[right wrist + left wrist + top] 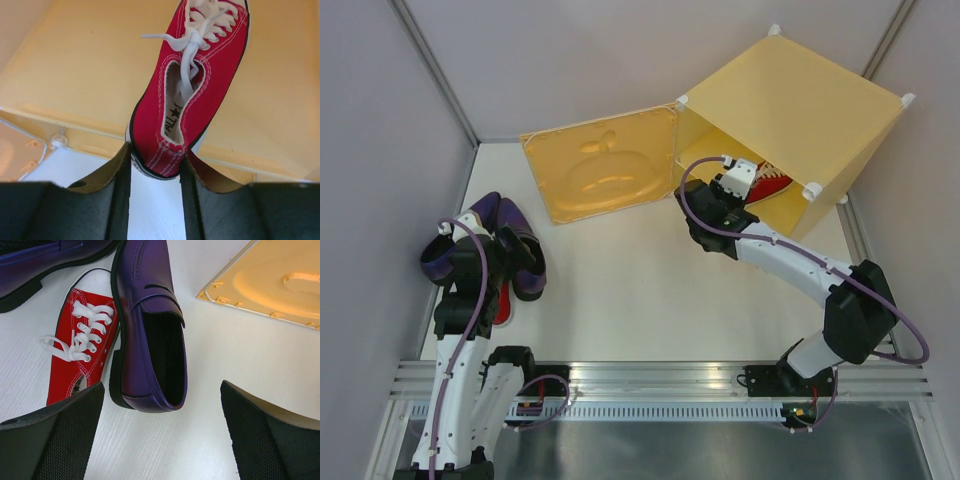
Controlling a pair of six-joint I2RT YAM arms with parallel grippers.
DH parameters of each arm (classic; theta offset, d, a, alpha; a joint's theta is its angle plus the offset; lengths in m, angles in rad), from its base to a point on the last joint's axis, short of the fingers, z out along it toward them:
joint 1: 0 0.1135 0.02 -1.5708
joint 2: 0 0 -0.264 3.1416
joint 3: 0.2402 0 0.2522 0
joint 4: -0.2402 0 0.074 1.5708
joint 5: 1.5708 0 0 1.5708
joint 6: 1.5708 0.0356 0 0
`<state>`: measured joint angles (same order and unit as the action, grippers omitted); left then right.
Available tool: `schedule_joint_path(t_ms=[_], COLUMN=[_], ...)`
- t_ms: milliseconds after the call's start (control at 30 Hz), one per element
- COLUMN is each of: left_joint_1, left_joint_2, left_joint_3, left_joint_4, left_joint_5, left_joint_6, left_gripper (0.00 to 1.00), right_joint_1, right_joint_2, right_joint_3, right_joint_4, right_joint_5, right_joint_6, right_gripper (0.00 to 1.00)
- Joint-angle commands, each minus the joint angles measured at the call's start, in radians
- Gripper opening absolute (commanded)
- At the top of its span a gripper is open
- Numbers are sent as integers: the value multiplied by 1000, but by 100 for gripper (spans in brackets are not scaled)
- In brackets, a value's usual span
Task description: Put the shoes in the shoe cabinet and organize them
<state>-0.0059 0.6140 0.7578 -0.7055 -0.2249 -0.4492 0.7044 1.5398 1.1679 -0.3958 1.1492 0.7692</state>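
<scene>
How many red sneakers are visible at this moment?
2. One red sneaker lies partly inside the shoe cabinet, its heel in the right pincer. The second sneaker lies on the table at left, beside a purple loafer. Others may be hidden under the arms.

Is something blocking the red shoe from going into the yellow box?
Nothing visible does. The door is swung wide open to the left. The red sneaker, held at the heel by the right gripper, pokes toe-first into the shoe cabinet. The yellow floor around it looks bare.
</scene>
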Motion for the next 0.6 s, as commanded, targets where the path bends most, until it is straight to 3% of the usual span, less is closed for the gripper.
schedule_joint_path(t_ms=[0,367,433,567], left_joint_1=[4,3,4,3], left_joint_2=[-8,-5,-5,-3], left_joint_3=[3,2,3,0], left_joint_4=[12,11,11,12], left_joint_5=[19,18,16,15], left_joint_6=[-20,-20,-20,-20], left_gripper=[100,100,100,100], right_joint_1=[-57,-134,-135,-144], right_joint_2=[-44,-112,-109,-118], right_joint_3=[1,-63,-63,-70], right_joint_4=[52,173,173,152], right_joint_5=[29,-54,-62,-54], right_joint_6=[-8,-186,-209,-235], right_gripper=[37,11,2,1])
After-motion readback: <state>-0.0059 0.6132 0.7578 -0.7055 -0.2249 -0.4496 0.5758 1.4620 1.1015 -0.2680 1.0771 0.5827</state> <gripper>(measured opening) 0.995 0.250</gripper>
